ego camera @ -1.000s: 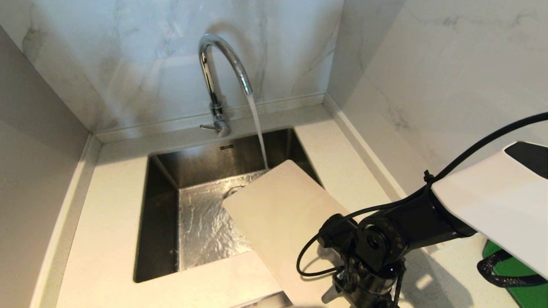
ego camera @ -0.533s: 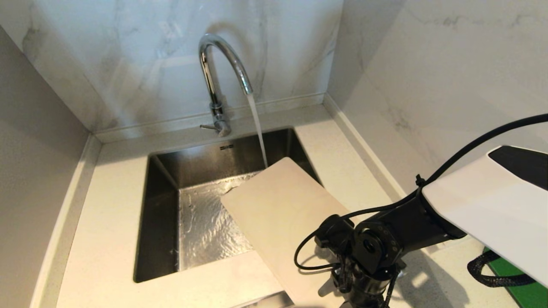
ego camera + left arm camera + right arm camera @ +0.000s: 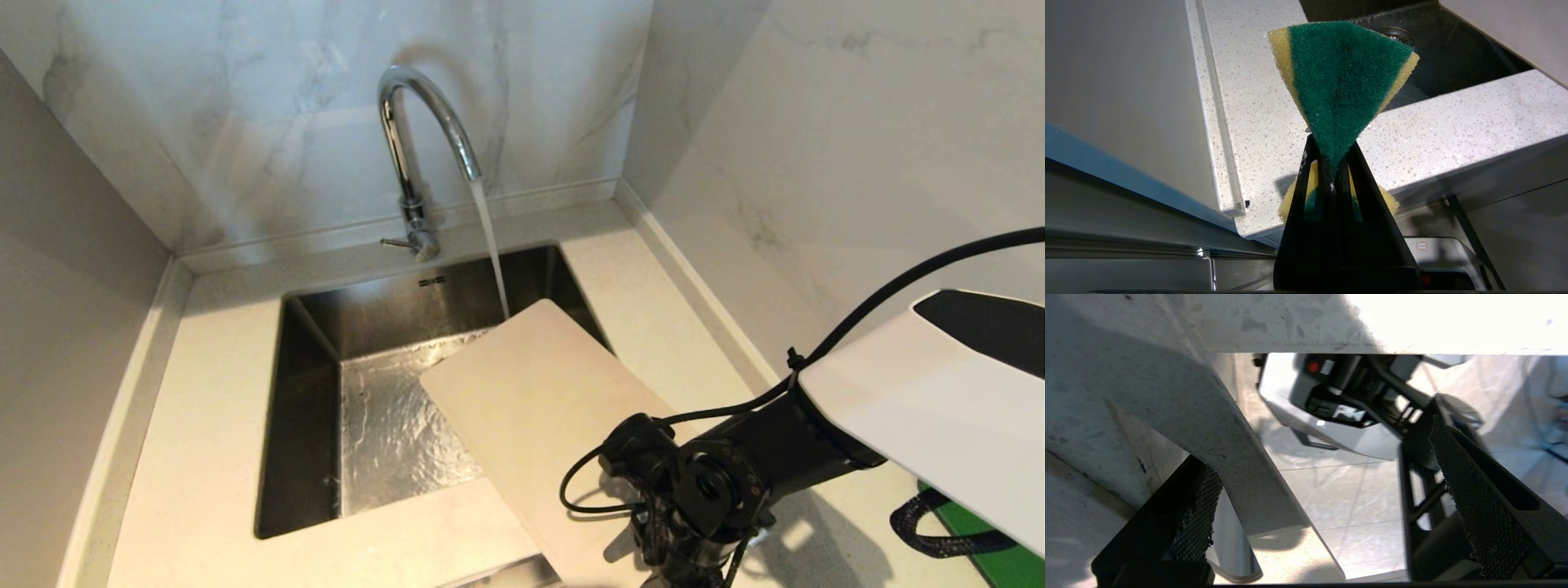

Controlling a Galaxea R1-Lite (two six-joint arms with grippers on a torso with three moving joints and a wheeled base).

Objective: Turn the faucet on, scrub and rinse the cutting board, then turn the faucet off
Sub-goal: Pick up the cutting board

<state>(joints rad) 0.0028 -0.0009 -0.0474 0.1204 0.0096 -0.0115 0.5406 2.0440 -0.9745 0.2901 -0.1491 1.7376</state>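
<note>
The chrome faucet (image 3: pixel 416 147) is running, and its stream (image 3: pixel 490 245) falls into the sink (image 3: pixel 310 392) just behind the far corner of the beige cutting board (image 3: pixel 531 392). The board lies aslant, far end over the sink and near end past the counter's front edge. My right gripper (image 3: pixel 1318 449) is open at that near end, with the board's edge (image 3: pixel 1241 465) close to one finger pad (image 3: pixel 1196 514); the head view shows its wrist (image 3: pixel 706 490). My left gripper (image 3: pixel 1333 151) is shut on a green and yellow sponge (image 3: pixel 1343 73), above the counter near its front edge, outside the head view.
Marble walls close in the counter (image 3: pixel 204 457) behind and to the right. A dark green mat (image 3: pixel 980 563) lies at the near right, under a black cable. The faucet's small lever (image 3: pixel 394 242) points left. The floor and my own base (image 3: pixel 1339 416) lie below the right gripper.
My right arm has sunk a little and its wrist has turned at the board's near end. The board's far end has shifted slightly left. Water keeps running.
</note>
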